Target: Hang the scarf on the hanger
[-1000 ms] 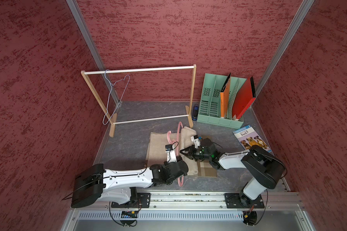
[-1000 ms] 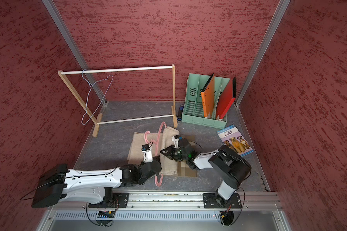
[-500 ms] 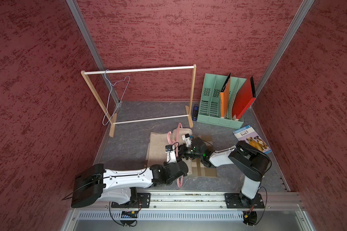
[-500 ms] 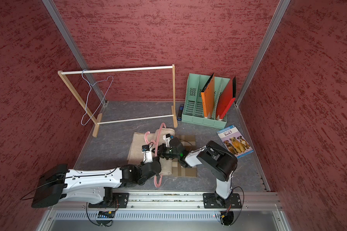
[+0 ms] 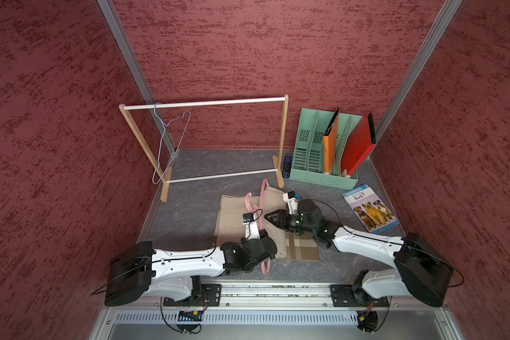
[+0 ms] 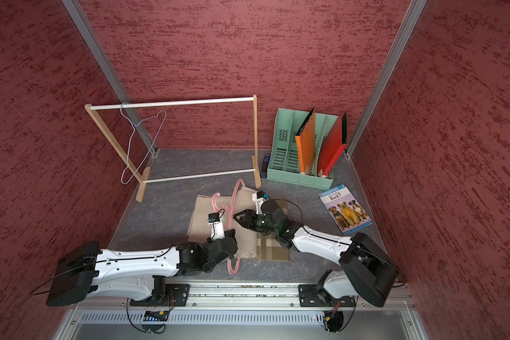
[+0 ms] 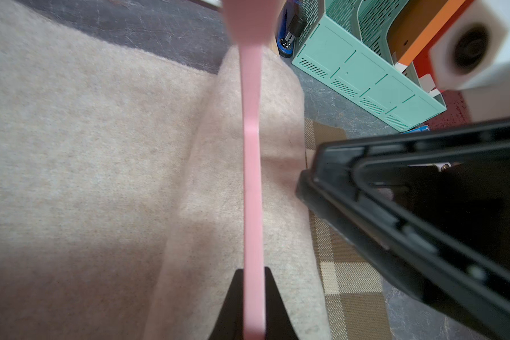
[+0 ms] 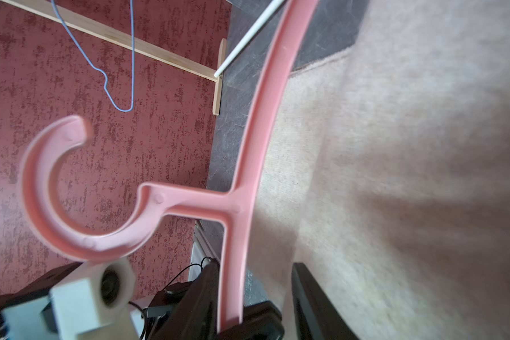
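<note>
1. We see the left end effector [image 7: 253,279] clamping the pink hanger [image 7: 252,176].
2. The hanger runs lengthwise toward the rack [image 5: 203,103], hook pointing left, over the scarf [image 5: 233,217] lying flat on the counter [image 5: 195,206].
3. Right end effector [image 5: 268,218]: jaws parted just right of the hanger's bar.

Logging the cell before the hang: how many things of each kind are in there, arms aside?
Hangers: 2 (pink hanger, blue hanger)
Scarf: 1
Rack: 1
File holder: 1
Folders: 2 (orange folder, red folder)
Book: 1
Stapler: 1
Total: 9
</note>
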Robot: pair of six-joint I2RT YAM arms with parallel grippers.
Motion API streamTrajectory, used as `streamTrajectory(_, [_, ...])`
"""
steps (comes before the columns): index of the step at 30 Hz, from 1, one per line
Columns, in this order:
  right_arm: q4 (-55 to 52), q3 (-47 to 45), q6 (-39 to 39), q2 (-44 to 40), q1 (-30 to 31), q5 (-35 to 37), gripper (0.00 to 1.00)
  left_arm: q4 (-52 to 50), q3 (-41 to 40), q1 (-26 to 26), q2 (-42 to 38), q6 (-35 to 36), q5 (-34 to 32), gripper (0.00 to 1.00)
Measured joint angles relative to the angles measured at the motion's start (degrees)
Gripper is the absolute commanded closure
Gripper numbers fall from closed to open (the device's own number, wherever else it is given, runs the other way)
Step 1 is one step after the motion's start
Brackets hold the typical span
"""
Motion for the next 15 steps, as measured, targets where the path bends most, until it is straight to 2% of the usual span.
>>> streamTrajectory(3, [-3.8,-0.1,-1.9,-4.0,-0.9,0.8,0.46,0.0,0.0,0.0,0.0,0.2,0.1,1.0])
streamTrajectory(8, [-4.0,-1.9,-0.8,-8.4,-2.8,1.0,0.34,0.0,0.0,0.0,0.1,1.8,0.3,1.0])
streamTrajectory(12, [0.3,-2.8,4.3,-7.5,-3.3,1.0,0.31,0.1,0.0,0.0,0.6,3.0,0.4,1.0])
streamTrajectory(15, [6.8,-2.9,10.3,-3.6,-3.3,1.1,0.31,0.0,0.2,0.0,1.1,3.5,0.5,1.0])
